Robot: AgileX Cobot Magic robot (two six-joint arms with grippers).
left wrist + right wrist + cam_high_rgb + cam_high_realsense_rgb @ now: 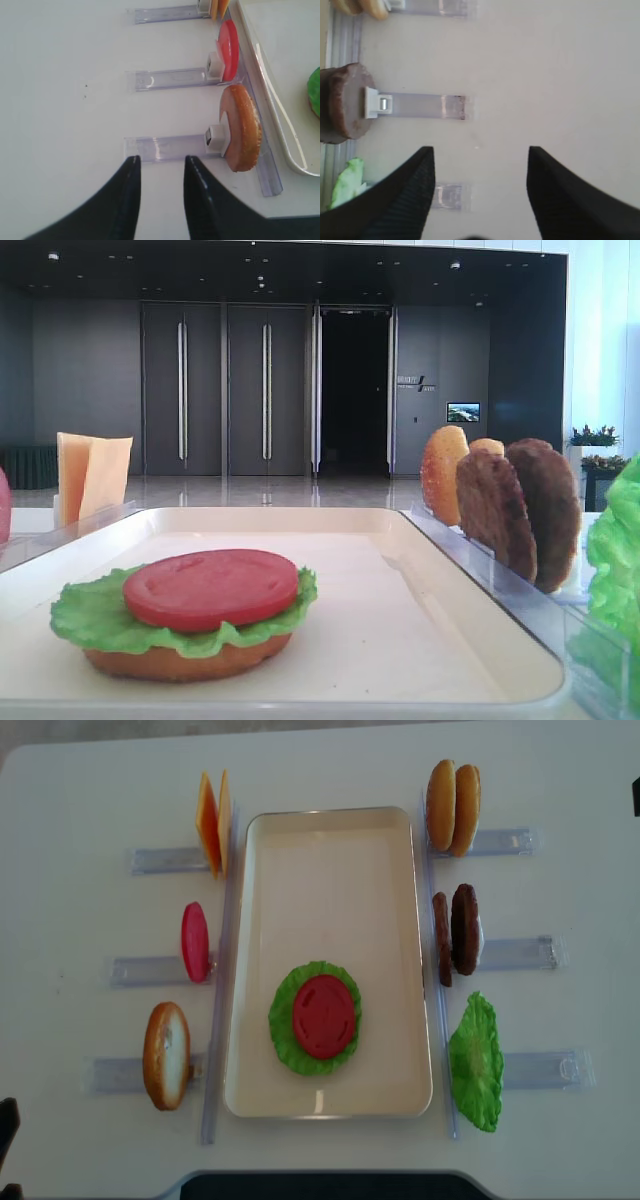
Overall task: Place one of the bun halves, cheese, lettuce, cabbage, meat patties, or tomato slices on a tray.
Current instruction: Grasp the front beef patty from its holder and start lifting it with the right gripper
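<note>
On the cream tray [330,850] lies a stack: flat bun half [180,660], lettuce [285,1045], and a tomato slice [323,1016] on top. Left racks hold cheese [212,820], another tomato slice [194,941] and a bun half [166,1055]. Right racks hold two bun halves [452,807], two meat patties [456,932] and a green leaf [475,1063]. My left gripper [161,162] is open and empty, over the table beside the left bun half [245,127]. My right gripper [480,150] is open and empty, right of the patties [347,102]. Cabbage is in view.
Clear plastic racks [150,968] line both long sides of the tray, with rails [515,953] reaching outward over the white table. The table's front edge [320,1175] lies just below the tray.
</note>
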